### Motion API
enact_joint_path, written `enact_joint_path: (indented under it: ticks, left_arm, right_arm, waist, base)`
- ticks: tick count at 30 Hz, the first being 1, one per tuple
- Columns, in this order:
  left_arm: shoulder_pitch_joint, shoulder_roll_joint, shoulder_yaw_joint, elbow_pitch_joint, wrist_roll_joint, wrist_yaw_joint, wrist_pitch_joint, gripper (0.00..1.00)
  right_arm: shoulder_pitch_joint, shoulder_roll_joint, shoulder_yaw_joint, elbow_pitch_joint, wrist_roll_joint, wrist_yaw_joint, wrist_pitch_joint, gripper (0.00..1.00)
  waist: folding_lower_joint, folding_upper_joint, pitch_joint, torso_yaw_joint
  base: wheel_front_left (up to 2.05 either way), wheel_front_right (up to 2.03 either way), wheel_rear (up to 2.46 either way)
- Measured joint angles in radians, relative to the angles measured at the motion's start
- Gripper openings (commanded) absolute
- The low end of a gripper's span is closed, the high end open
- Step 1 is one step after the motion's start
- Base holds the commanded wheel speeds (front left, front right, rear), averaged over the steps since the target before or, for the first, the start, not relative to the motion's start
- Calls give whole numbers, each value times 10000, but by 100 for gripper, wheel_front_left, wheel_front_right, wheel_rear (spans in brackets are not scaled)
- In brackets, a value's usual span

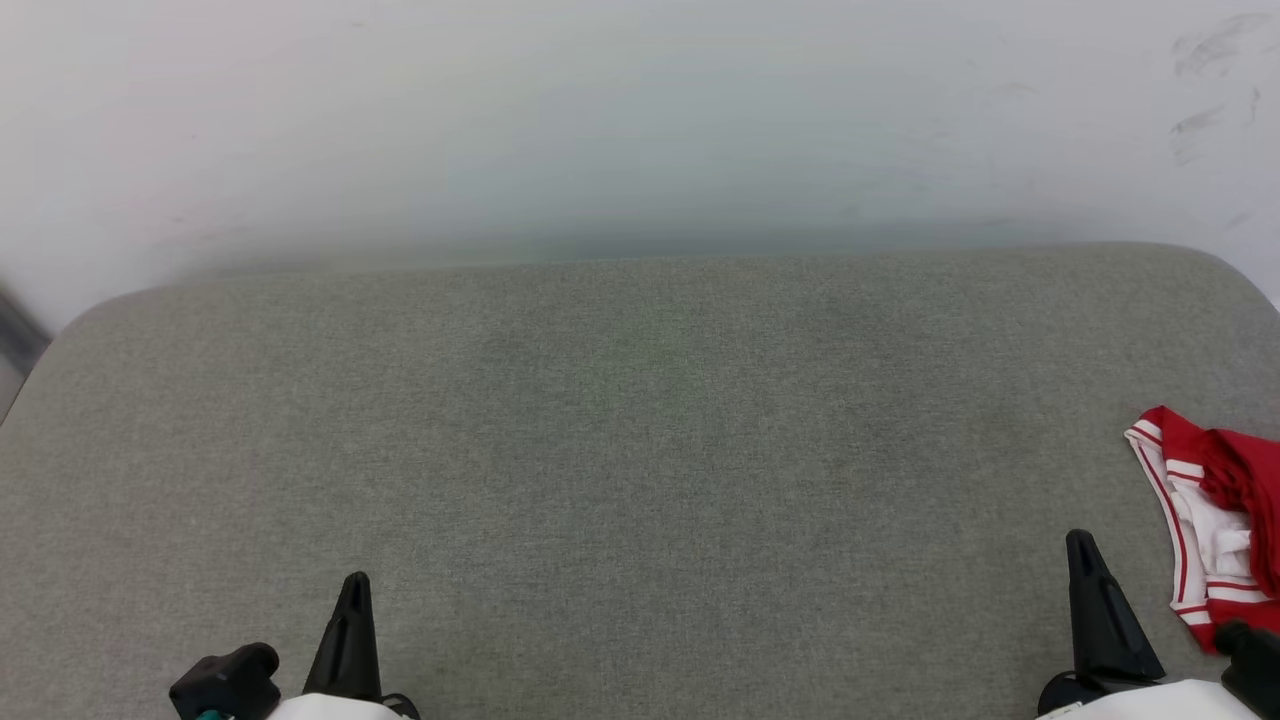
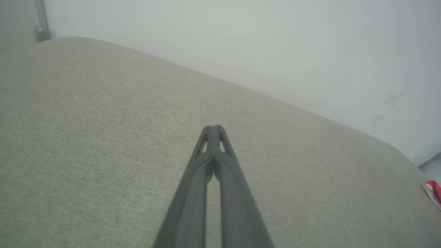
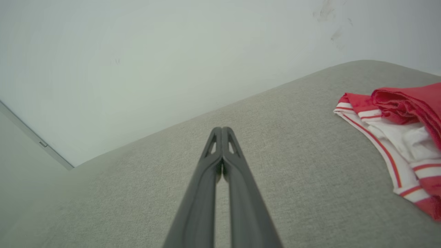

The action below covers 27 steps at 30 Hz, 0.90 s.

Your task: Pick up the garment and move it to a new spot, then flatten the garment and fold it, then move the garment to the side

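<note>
The garment (image 1: 1215, 520), a red shirt with white panels and red-and-white striped trim, lay bunched in a loose heap at the right edge of a grey upholstered cushion (image 1: 640, 450), partly cut off by the head view's border. In the right wrist view the garment (image 3: 396, 137) showed soft folds of red cloth piled over a white section, with a curved striped hem lying flat on the cushion toward its middle. No lettering could be seen.

It looked light, limp and thin, likely to sag and drape when lifted, not slippery and not fragile. The striped hem or the raised red fold looked like the easiest places to pinch, since both stood clear of the heap.

The right gripper (image 1: 1080, 545) sat near the cushion's front edge, just beside the garment but apart from it, its two dark fingers pressed together with nothing between them. The left gripper (image 1: 354, 590) sat near the front edge toward the left, well apart from the garment, also clenched on nothing. A plain white wall (image 1: 600, 120) rose behind the cushion's back edge.
</note>
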Motion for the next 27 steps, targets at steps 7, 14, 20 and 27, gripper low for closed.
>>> enact_joint_path:
  ticks: [7,14,20,27]
  left_arm:
    - [-209,2,86,136,-1210,-96,276,0]
    - [-412,2,190,249,-2328,-201,570,0]
    - [-570,4,280,359,-3214,-299,792,0]
    - [-725,4,359,472,-4178,-408,1034,0]
  right_arm:
    - [-198,-36,21,169,1223,0,255,0]
    - [-397,-67,29,334,2347,0,487,0]
    - [-580,-92,31,464,3223,-2,694,0]
    - [-733,-113,23,623,4188,-2,890,0]
  waist:
    - [0,0,11,-1]
    - [0,0,21,-1]
    - [0,0,30,-1]
    - [0,0,41,-1]
  base:
    - [0,0,0]
    - [0,0,0]
    - [0,0,0]
    - [0,0,0]
